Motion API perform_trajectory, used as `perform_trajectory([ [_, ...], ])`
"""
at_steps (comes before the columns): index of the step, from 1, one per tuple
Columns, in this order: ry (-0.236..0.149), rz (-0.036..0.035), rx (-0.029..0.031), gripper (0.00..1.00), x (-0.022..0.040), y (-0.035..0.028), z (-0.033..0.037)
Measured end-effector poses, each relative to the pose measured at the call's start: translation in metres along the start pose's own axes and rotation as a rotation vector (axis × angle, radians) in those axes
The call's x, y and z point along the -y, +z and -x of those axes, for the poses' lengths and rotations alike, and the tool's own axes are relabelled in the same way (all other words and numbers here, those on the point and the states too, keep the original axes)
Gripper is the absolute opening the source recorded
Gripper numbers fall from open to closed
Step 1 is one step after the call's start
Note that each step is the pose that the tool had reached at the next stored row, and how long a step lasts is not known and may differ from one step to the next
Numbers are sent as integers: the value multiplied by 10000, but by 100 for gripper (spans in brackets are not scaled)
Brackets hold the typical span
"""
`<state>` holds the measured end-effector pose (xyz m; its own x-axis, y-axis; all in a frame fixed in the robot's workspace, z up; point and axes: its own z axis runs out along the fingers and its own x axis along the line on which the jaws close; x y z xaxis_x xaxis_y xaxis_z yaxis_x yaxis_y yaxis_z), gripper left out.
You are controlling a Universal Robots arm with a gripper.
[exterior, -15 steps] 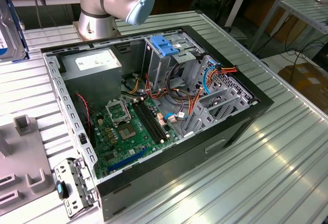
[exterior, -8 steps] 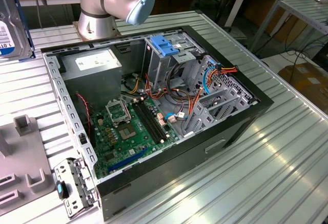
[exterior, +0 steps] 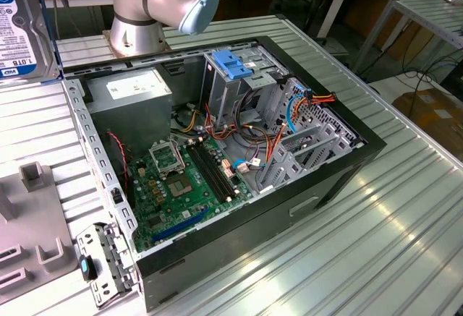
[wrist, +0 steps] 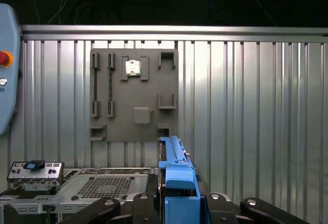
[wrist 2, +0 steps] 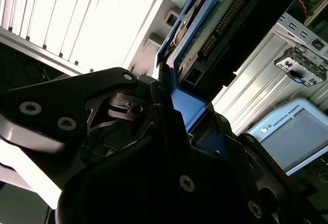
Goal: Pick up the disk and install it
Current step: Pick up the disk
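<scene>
Clamping one disk (wrist: 176, 157) edge-on, the single gripper (wrist: 178, 208) is closed tight on it. The disk is silver with bright blue side rails and one white-and-blue label (exterior: 18, 23). It is held aloft at the exterior view's left, apart from the one open computer case (exterior: 239, 150). Farther off, one grey fixture plate (wrist: 134, 96) lies on the ribbed table (wrist: 256, 106).
</scene>
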<state>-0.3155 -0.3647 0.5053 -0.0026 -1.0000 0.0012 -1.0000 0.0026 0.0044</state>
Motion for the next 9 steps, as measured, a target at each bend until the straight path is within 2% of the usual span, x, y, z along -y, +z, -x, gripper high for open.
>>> perform_trajectory([
  [2,0,-1,0,37,49,0,0],
  [9,0,-1,0,37,149,0,0],
])
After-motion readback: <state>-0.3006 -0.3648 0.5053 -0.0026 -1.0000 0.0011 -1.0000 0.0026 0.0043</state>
